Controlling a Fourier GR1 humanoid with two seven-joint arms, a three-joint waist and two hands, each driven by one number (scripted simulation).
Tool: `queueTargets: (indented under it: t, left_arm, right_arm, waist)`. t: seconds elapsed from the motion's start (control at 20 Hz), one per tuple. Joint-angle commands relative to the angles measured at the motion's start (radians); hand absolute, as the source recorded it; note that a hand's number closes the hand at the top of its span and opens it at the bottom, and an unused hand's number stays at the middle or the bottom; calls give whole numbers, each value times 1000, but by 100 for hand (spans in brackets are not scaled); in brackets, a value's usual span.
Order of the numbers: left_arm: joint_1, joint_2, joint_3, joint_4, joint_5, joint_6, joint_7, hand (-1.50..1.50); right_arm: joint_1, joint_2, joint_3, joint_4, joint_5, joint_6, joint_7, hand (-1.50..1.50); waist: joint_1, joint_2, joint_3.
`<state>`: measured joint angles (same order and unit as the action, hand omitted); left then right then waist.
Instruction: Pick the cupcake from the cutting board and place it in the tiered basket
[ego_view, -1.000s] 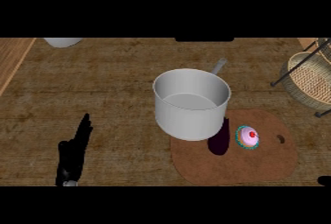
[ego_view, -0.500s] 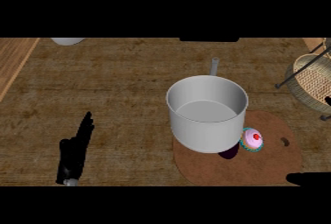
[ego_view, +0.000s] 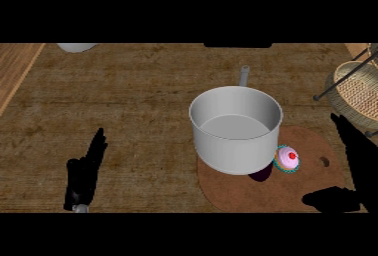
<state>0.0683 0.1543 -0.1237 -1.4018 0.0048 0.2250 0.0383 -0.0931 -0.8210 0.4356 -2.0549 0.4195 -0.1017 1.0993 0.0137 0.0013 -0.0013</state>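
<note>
Centrally, smooth grey cylindrical pot (ego_view: 236, 129), pink-frosted cupcake (ego_view: 287, 159) (beside it), round board (ego_view: 310, 175).

pink-frosted cupcake (ego_view: 287, 159), grey pot (ego_view: 235, 129), brown cutting board (ego_view: 310, 179)

No legible text, labels, brand marks, numbers or signs appear on any object or surface in the head view.

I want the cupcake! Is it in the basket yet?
No. The cupcake sits upright on the cutting board, beside the pot.
</note>
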Motion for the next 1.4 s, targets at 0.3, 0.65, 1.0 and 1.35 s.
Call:
queueTargets:
  t: [0.3,0.65,1.0,1.35]
  left_arm:
    - [26,-14,-23,-65,-43,19,40,0]
    - [18,-35,-23,16,-52,13,-12,0]
    - [-2,-43,6,54,-36,7,-34,0]
    - [34,-47,-11,-11,-57,14,-13,0]
  right_arm:
    - [-160,229,66,137,75,146,175,-150]
    - [-178,214,16,251,6,263,151,-150]
    - [-230,323,56,271,27,315,262,-150]
    - [-203,323,14,330,14,360,200,-150]
  waist:
    - [-3,-2,1]
    - [-2,1,0]
    - [-8,-1,0]
    - [-7,-3,1]
